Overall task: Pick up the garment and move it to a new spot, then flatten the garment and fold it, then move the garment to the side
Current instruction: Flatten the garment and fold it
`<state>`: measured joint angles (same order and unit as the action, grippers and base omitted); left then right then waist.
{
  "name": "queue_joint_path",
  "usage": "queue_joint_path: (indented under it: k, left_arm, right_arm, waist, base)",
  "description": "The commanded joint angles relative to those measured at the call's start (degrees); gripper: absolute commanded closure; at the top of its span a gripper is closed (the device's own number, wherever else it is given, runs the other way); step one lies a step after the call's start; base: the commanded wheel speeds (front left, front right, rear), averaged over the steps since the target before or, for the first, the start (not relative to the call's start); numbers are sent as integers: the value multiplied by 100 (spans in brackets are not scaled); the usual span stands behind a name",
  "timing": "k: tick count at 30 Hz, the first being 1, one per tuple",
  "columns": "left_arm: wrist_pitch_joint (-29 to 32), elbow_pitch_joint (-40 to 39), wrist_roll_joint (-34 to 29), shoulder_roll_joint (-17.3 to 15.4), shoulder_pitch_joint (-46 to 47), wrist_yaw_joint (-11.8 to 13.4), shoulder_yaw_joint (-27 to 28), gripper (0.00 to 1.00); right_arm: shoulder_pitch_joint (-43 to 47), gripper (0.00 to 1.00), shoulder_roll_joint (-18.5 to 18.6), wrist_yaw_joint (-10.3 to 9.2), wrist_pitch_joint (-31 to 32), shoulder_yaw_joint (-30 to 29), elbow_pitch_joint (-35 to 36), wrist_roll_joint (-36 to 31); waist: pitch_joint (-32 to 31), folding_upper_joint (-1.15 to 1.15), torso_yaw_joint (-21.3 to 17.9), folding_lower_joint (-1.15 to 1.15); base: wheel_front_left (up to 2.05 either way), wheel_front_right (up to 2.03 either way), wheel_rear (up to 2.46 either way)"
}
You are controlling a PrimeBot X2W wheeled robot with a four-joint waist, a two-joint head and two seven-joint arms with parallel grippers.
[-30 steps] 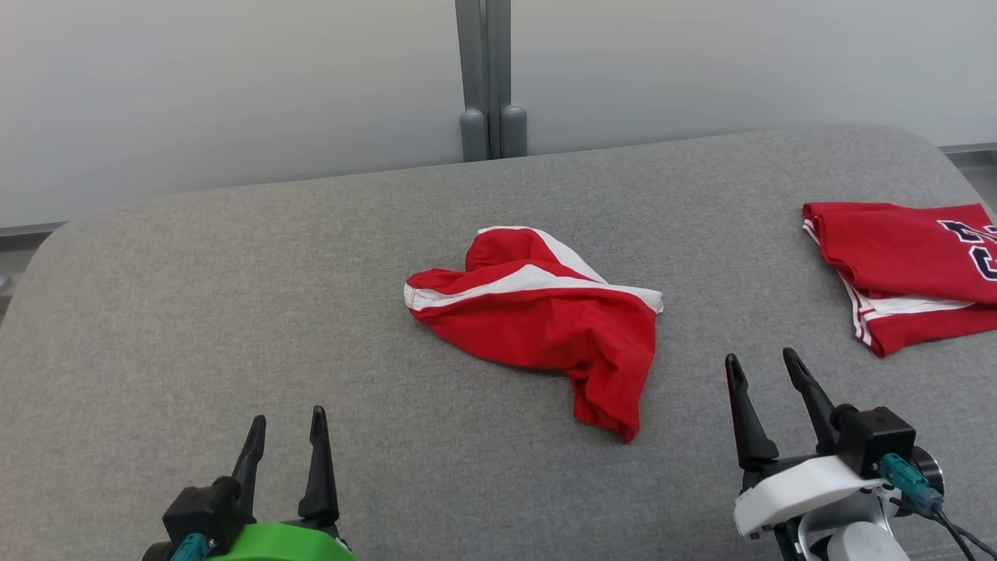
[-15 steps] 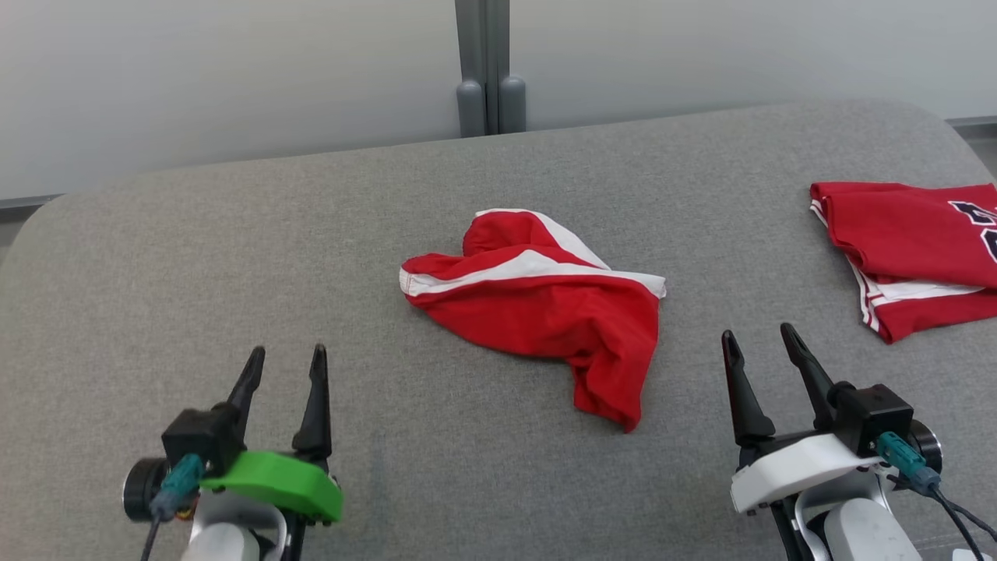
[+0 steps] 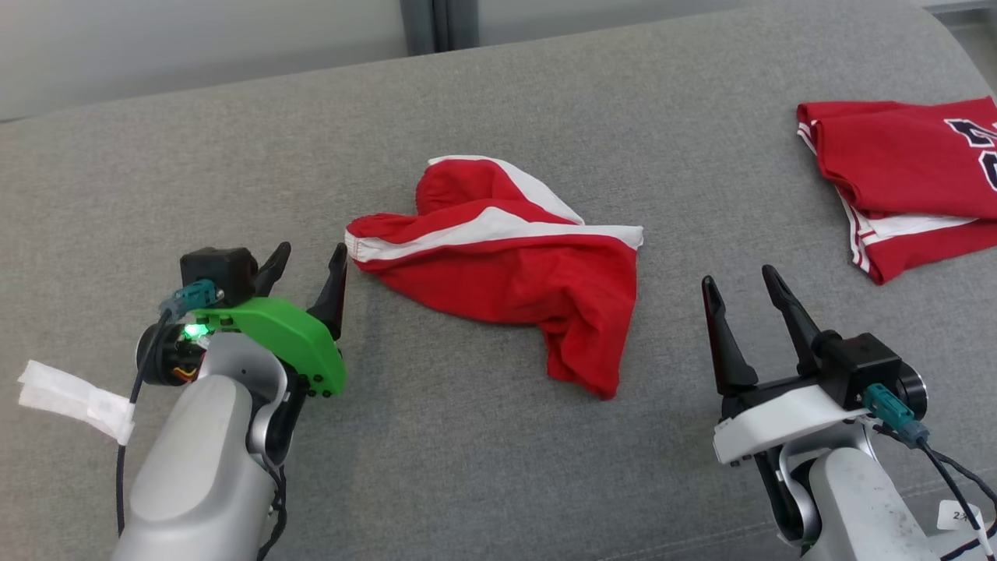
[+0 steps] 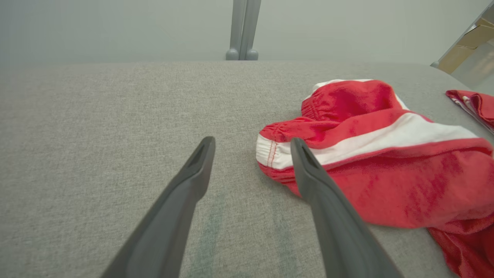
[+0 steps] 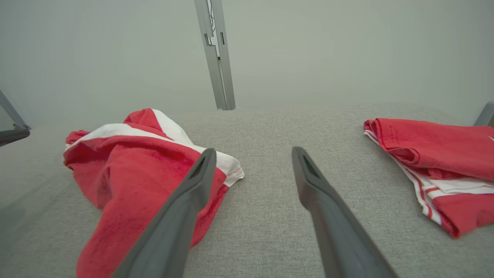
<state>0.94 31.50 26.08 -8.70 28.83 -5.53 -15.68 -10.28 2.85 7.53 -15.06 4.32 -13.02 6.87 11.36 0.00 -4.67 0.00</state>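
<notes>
Garment (image 3: 506, 273) lay crumpled around the middle of the grey padded surface (image 3: 195, 156), not flattened or folded. It was red cloth with a white band across the top and a gathered elastic edge, which showed clearly in the left wrist view (image 4: 378, 166). One bunched tail hung toward the robot on the garment's right side.

Left gripper (image 3: 311, 253) sat at the garment's left end, jaws spread wide with nothing between them. In its wrist view (image 4: 251, 144) one finger overlapped the white stitched hem. I couldn't tell whether it was touching the hem or just above it. The green cover (image 3: 273, 335) on that wrist had a small green light on, and a white tag (image 3: 74, 397) hung off the cable beside the forearm.

Right gripper (image 3: 738, 279) was also wide open and empty. It was near the garment's right tail but apart from it, fingers pointing away from the robot. In its wrist view (image 5: 253, 152) the garment (image 5: 135, 166) sat to the left of the fingers.

Folded red jersey (image 3: 903, 171) lay at the far right of the surface, well apart from the garment, with white trim and dark lettering at the picture's edge. The right gripper stood between the two.

Behind the surface were a pale wall and a grey post (image 3: 432, 23).
</notes>
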Motion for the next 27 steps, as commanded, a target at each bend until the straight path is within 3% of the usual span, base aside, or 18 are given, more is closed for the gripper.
queue_joint_path:
  k: [1, 12, 15, 16, 23, 26, 27]
  left_arm:
    - [43, 138, 30, -81, 219, -45, -23, 0]
    - [99, 950, 272, -260, 796, -179, -254, 0]
    - [53, 1043, 364, -283, 865, -189, -366, 29]
    - [39, 1059, 396, -292, 881, -193, -399, 47]
    - [-36, 1108, 592, -314, 987, -201, -763, 80]
    - [-124, 1133, 703, -310, 1024, -201, -869, 99]
    - [-178, 1144, 729, -313, 1040, -201, -875, 100]
  right_arm:
    - [-114, 0, 7, -8, -16, -5, 8, -11]
    - [-230, 0, 6, -9, -15, 5, 23, 24]
    - [-257, 0, 6, -9, -16, -8, 31, 21]
    - [-266, 0, 6, -9, -15, -14, 35, 18]
    - [-349, 0, 7, -9, -15, -39, 19, -19]
    - [-439, 0, 7, -9, -16, -15, -30, -60]
    - [-480, 0, 6, -9, -15, -5, -53, -73]
  waist:
    - [356, 0, -306, 0]
    - [618, 0, -519, 0]
    - [633, 0, -527, 0]
    - [636, 0, -526, 0]
    - [676, 0, -496, 0]
    - [696, 0, -473, 0]
    - [699, 0, -462, 0]
  base:
    - [0, 0, 0]
    - [0, 0, 0]
    - [0, 0, 0]
    - [0, 0, 0]
    - [0, 0, 0]
    - [0, 0, 0]
    - [0, 0, 0]
